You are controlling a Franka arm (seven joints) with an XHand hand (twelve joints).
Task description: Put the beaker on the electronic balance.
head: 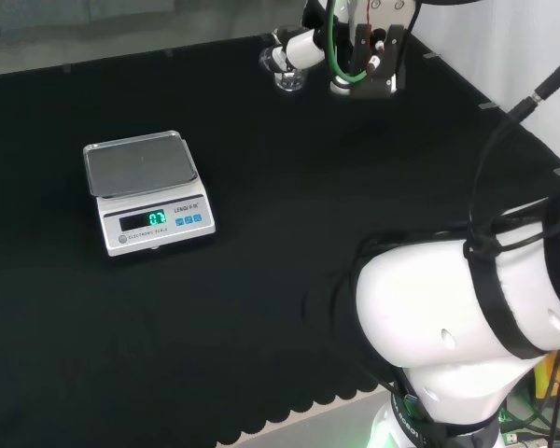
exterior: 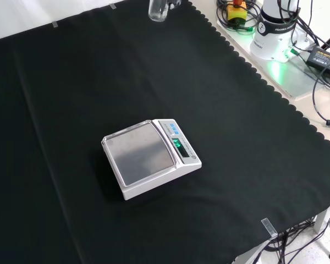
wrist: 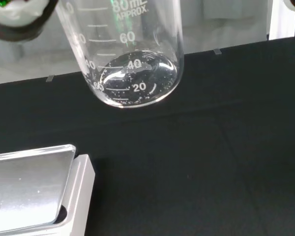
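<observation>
Beaker (head: 287,67) at far cloth edge, white fingers (head: 301,49) touching it, curl unclear, balance (head: 147,190) apart.

Cloth (exterior: 253,137): plain black, scalloped edge w/ pale bench beyond. Balance (exterior: 152,158): white body, grey metallic pan, green lit display, blue buttons. Beaker (wrist: 125,54): clear glass, white printed graduation marks, small white specks at base. Hand (head: 303,47): white w/ black parts; green cable alongside. Arm link (head: 467,308): white w/ black straps.
</observation>
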